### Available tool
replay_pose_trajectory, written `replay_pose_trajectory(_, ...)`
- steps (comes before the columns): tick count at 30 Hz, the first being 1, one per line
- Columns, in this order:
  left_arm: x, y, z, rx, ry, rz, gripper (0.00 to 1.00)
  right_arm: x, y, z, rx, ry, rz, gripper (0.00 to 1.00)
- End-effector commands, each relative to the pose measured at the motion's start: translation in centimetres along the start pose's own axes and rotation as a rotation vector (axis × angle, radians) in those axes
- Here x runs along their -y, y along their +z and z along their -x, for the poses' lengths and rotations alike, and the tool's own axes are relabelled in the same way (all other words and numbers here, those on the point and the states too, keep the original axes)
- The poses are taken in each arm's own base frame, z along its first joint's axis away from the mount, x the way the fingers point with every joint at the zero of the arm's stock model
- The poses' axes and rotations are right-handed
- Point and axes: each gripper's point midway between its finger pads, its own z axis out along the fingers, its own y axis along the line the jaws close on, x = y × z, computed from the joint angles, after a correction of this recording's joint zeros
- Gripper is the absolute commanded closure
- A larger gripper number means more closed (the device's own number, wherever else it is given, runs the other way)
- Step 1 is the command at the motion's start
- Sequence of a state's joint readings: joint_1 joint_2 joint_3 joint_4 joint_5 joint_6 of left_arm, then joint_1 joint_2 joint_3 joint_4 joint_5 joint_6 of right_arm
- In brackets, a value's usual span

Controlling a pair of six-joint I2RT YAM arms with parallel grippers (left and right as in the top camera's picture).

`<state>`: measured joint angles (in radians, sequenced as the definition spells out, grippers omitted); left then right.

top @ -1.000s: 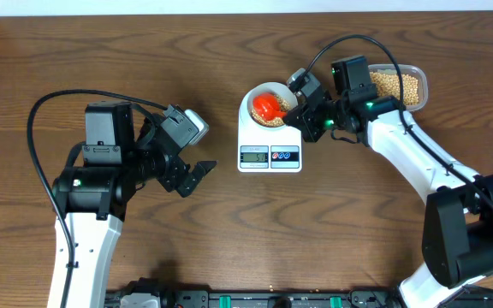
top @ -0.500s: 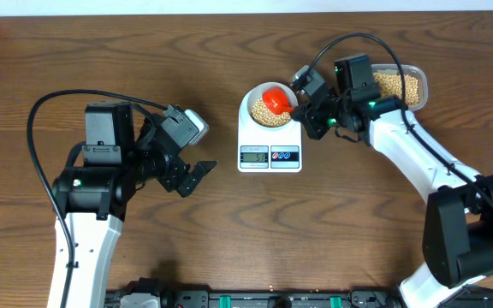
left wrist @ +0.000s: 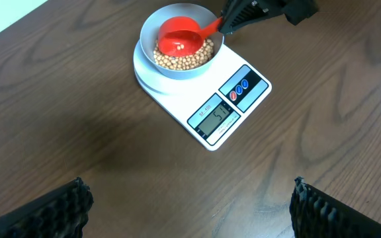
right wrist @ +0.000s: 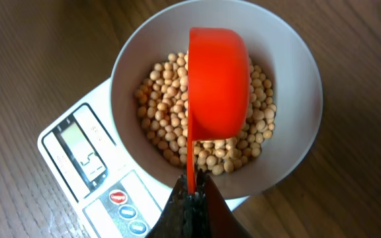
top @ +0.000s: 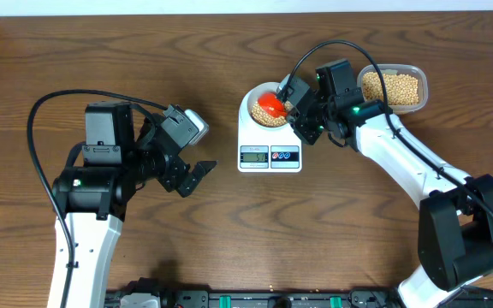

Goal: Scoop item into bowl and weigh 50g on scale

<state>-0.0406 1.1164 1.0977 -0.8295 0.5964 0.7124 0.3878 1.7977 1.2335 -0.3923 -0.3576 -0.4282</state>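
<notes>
Red scoop [right wrist: 218,79] lies over the beans [right wrist: 157,125] inside the bowl [right wrist: 295,61].

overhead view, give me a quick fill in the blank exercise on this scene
The pale bowl stands on the white ____.
The right end effector holds the red scoop over the ____ in that bowl.
The left end effector is ____ and holds nothing.
Answers: scale; beans; open.
</notes>
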Motion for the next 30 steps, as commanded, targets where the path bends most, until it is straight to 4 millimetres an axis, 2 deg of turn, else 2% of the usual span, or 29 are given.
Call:
replay_pose_trajectory(1, -0.3, -0.4, 0.6, 0.012, 0.018, 0.011, 0.02, -0.3, -0.9, 0.9, 0.012, -0.035, -0.014, 0.99)
replay_pose_trajectory(6, -0.3, -0.4, 0.6, 0.012, 0.018, 0.011, 0.02, -1.2, -0.9, 0.8, 0.015, -0.030, 0.031, 0.99)
replay_pose_trajectory(10, -0.3, -0.4, 0.6, 0.012, 0.018, 0.011, 0.02, -2.7, -1.0, 1.5, 0.055, -0.001, 0.120, 0.99)
replay_pose_trajectory(17, -0.3, -0.4, 0.6, 0.012, 0.018, 0.011, 0.02, -2.6, -1.1, 1.6, 0.053, 0.094, 0.120, 0.99)
replay_pose_trajectory(21, -0.3, -0.4, 0.6, 0.012, 0.018, 0.011, 0.02, -3.0, -1.5, 2.0, 0.081, 0.161, 0.181, 0.99)
replay_pose_trajectory(30, -0.3, -0.4, 0.6, 0.012, 0.018, 0.011, 0.02, -0.3, -2.5, 2.2, 0.130, 0.295, 0.169, 0.99)
